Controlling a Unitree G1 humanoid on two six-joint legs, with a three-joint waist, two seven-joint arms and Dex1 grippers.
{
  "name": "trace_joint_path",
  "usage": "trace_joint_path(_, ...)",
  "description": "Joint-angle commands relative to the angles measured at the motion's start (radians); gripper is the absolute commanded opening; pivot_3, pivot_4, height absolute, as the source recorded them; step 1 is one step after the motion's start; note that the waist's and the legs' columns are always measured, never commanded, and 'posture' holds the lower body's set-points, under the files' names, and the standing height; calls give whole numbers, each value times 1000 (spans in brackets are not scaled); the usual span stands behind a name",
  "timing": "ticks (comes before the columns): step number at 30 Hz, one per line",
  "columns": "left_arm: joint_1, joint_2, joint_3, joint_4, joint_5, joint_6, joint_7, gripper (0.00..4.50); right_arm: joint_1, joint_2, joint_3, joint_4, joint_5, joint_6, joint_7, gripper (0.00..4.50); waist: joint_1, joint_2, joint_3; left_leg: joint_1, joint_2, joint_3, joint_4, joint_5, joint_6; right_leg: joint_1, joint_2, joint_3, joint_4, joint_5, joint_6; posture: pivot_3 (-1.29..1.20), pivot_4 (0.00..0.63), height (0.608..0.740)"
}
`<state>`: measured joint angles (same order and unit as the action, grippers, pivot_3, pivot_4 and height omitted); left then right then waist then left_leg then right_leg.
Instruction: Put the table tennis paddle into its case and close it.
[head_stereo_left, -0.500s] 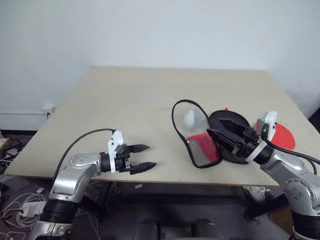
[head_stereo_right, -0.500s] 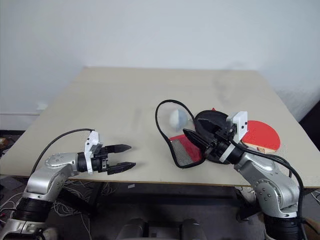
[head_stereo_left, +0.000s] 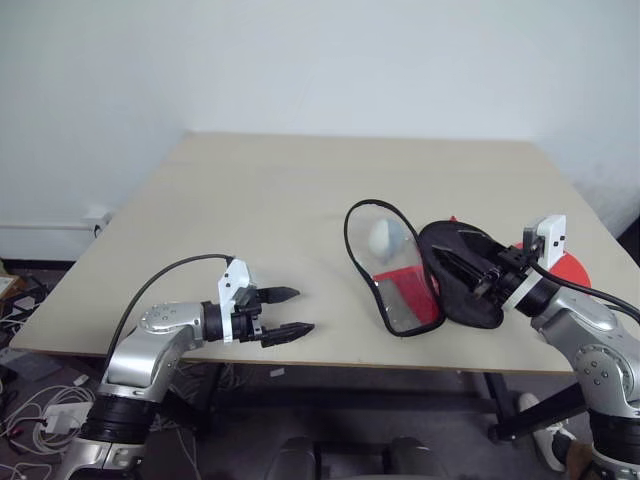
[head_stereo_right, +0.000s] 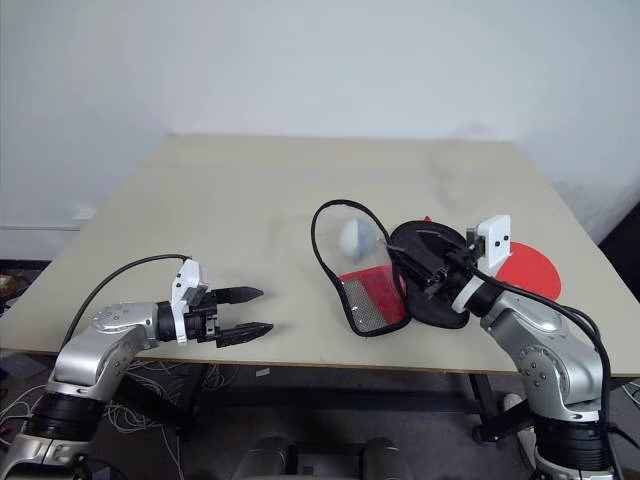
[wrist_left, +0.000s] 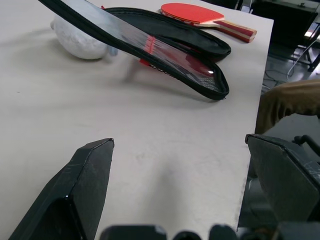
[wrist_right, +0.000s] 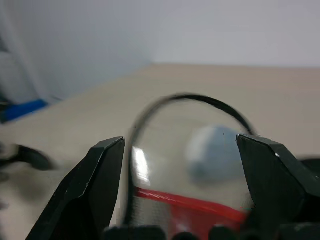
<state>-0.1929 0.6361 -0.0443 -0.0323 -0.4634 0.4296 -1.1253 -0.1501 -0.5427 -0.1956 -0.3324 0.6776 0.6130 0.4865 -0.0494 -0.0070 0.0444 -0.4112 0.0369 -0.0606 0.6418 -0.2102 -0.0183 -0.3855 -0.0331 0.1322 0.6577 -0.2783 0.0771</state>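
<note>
Paddle (head_stereo_right: 525, 268) lies flat at the table's right edge, just right of the unzipped case (head_stereo_right: 400, 275), handle pointing to the front edge; empty, open right gripper (head_stereo_right: 425, 268) is nearer, open left gripper (head_stereo_right: 247, 311) well apart.

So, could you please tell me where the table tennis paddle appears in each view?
Left eye view: the table tennis paddle is a red sliver at the right, behind the right gripper.
Right eye view: red face at the right, beyond the case.
Left wrist view: face and handle near the table's far edge.
Right wrist view: I cannot make it out.
Shared landmark: the case's raised black-edged flap.
</note>
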Motion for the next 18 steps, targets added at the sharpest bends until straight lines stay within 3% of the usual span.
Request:
trace_joint_path(1, -36, -26, -30, 0, 18, -27, -7, 4500, -16, -17, -77, 51, -49, -5, -66, 3860, 1, 1, 0, 0, 0, 0, 0, 0, 0, 0, 0, 0, 0, 0, 0, 0, 0, 740)
trace_joint_path(18, -161, -105, -120, 79, 57, 14, -37, 4500, -20, -95, -206, 285, -203, 155, -260, 3860, 1, 1, 0, 0, -1, 0, 1, 0, 0, 1, 0, 0, 0, 0, 0, 0, 0, 740)
